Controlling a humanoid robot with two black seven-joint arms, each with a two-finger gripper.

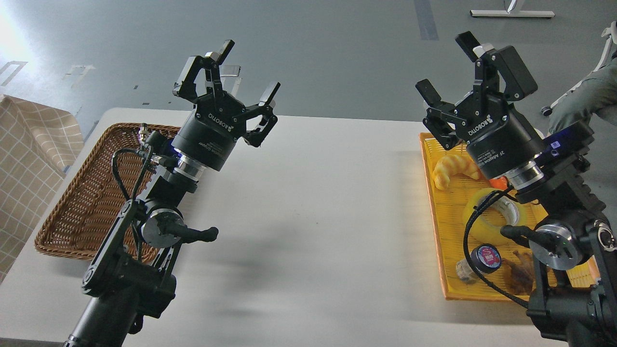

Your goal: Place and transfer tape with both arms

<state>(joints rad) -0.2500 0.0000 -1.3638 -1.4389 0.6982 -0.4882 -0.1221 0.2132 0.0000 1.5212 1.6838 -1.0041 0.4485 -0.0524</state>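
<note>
Tape [487,214] flat in yellow tray [446,270], below right pincer [453,67], far from left pincer [248,67]; both 2 gaping, empty.

A white desk [313,217] carries two containers. A brown wicker basket [91,202] sits on its left side. A yellow slatted plastic tray [446,241] lies at the right edge, well apart from the basket, bare desktop between them.

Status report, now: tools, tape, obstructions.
Left tool open, raised, empty. Right tool open, raised, empty. Tape in yellow tray, partly behind right arm.
</note>
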